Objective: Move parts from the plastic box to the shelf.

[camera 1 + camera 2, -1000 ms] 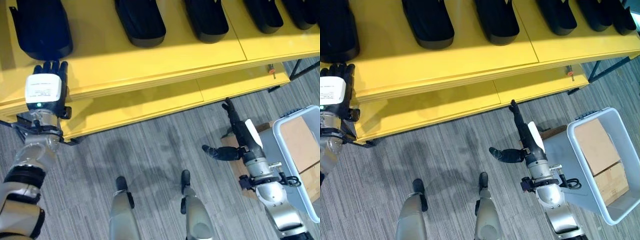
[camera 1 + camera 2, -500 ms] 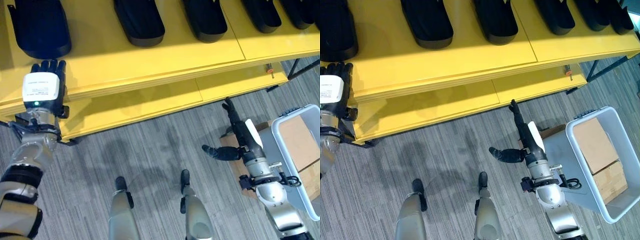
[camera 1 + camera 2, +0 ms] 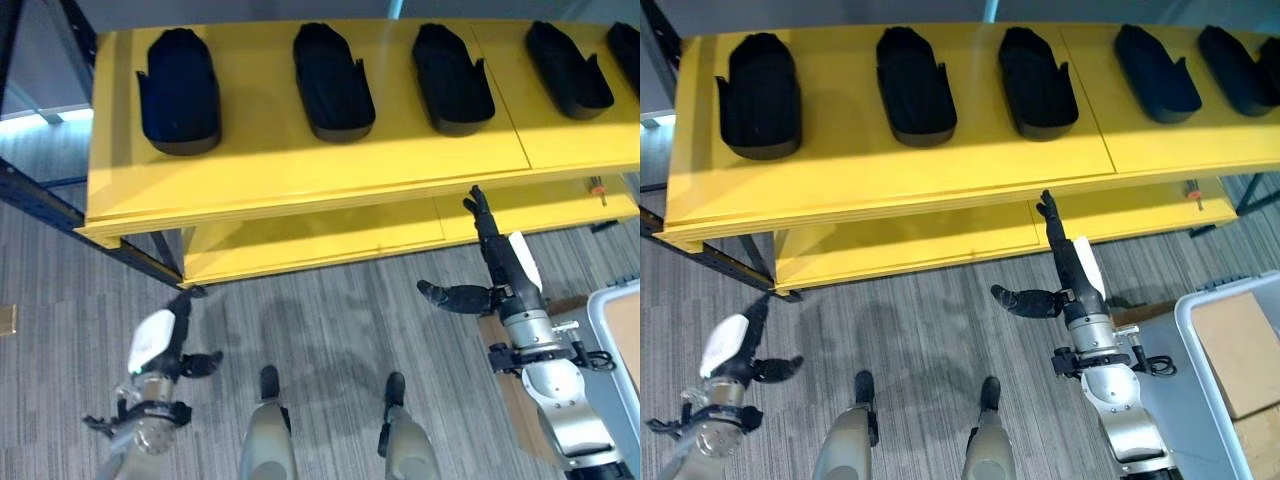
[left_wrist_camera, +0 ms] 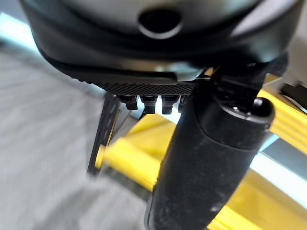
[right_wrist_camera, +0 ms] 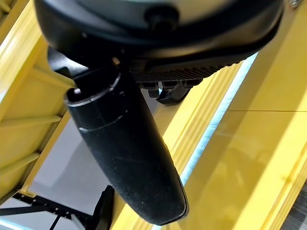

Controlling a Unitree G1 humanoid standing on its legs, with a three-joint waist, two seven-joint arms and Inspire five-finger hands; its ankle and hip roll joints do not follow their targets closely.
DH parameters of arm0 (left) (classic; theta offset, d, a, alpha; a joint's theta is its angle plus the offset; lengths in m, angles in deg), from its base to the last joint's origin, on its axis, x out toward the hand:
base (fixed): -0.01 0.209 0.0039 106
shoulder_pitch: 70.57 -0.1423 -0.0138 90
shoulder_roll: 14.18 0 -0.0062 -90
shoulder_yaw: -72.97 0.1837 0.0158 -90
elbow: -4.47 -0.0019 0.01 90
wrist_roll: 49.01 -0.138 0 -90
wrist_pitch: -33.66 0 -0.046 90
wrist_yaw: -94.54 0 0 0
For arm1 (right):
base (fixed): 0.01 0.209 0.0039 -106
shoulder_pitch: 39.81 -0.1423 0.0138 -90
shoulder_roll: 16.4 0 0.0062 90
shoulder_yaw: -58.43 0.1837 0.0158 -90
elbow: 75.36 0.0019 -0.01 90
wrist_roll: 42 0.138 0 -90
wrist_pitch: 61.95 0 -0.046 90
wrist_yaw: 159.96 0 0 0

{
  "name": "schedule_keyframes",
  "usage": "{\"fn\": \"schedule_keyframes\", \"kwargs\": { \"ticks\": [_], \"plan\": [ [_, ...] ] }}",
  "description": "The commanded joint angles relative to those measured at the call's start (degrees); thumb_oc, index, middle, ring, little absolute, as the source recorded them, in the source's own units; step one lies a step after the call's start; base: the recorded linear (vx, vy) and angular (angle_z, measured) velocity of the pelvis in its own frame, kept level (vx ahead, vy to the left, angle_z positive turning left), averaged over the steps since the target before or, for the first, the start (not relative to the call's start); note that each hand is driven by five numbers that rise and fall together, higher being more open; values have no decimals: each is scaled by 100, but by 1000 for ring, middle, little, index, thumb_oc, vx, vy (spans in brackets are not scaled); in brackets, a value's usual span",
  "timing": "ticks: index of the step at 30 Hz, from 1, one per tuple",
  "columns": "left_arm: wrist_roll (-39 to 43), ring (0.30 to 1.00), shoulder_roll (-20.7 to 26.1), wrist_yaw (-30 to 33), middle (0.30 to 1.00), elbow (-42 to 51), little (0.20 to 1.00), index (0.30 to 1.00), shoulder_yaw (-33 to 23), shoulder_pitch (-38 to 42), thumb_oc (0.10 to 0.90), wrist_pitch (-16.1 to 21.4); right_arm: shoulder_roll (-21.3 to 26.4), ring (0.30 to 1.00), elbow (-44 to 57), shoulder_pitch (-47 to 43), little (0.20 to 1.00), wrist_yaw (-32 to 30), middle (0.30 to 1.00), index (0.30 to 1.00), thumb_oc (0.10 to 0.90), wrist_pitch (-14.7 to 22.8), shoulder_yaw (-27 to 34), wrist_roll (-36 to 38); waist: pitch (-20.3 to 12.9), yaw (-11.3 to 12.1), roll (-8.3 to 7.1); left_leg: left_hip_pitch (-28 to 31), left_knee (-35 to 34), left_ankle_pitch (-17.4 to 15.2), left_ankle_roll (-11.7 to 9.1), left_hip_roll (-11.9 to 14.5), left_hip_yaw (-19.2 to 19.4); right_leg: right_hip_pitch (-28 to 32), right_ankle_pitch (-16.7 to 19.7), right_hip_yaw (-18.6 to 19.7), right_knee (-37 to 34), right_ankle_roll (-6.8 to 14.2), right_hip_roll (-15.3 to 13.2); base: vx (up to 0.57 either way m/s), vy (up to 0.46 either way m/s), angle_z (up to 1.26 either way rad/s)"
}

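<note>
Six black moulded parts (image 3: 333, 66) sit on the yellow wooden shelf (image 3: 300, 165); both hands, left hand (image 3: 160, 340) and right hand (image 3: 503, 262), hang empty with fingers released.

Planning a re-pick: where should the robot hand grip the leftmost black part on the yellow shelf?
Grip the leftmost black moulded part across its narrower upper end, coming from above: it lies flat on the yellow shelf top, with bare shelf on both sides for fingers.

Silver-grey arms, dark left robot hand (image 3: 168, 340) & right robot hand (image 3: 497, 262), white covers
</note>
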Motion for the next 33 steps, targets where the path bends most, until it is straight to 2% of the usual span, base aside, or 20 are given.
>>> {"fn": "schedule_keyframes", "kwargs": {
  "ticks": [1,3,8,12,21,33],
  "plan": [
    [2133,1000,224,-571,1000,550,1000,1000,122,253,900,843,-51,1000,273,-72,1000,6,1000,1000,900,452,211,630,-843,-67,-32,125,-273,-155,410,-252,-96,-228,-189,-279,305,-203,129,50,-113,24],
    [3476,1000,-51,-964,1000,862,1000,1000,458,45,900,789,-154,1000,209,112,1000,83,1000,1000,900,444,95,971,-1102,-46,86,305,-512,-12,380,-202,-183,-28,-293,-423,259,-224,217,42,-116,32],
    [4303,1000,-106,-1267,1000,1069,1000,1000,934,-22,900,671,-285,1000,112,291,1000,246,1000,1000,900,444,-169,1597,-1409,-46,232,586,-858,196,310,-89,-280,253,-434,-551,188,-254,371,10,-82,15],
    [4643,1000,-220,-1371,1000,1079,1000,1000,1052,-192,900,620,-325,1000,176,521,1000,467,1000,1000,900,397,-327,2004,-1684,-61,336,728,-1068,347,242,20,-313,433,-547,-597,126,-289,492,-3,-67,3],
    [4742,1000,-394,-1467,1000,903,1000,1000,1318,-298,900,553,-318,1000,52,650,1000,577,1000,1000,900,309,-576,2520,-2078,-128,461,1024,-1189,381,173,171,-278,658,-618,-489,21,-349,649,3,-28,-2],
    [4623,1000,-383,-1506,1000,818,1000,1000,1291,-328,900,537,-310,1000,-12,639,1000,646,1000,1000,900,236,-729,2682,-2241,-197,501,1193,-1243,353,169,184,-175,697,-550,-316,-28,-329,637,0,3,-3]
  ]
}}
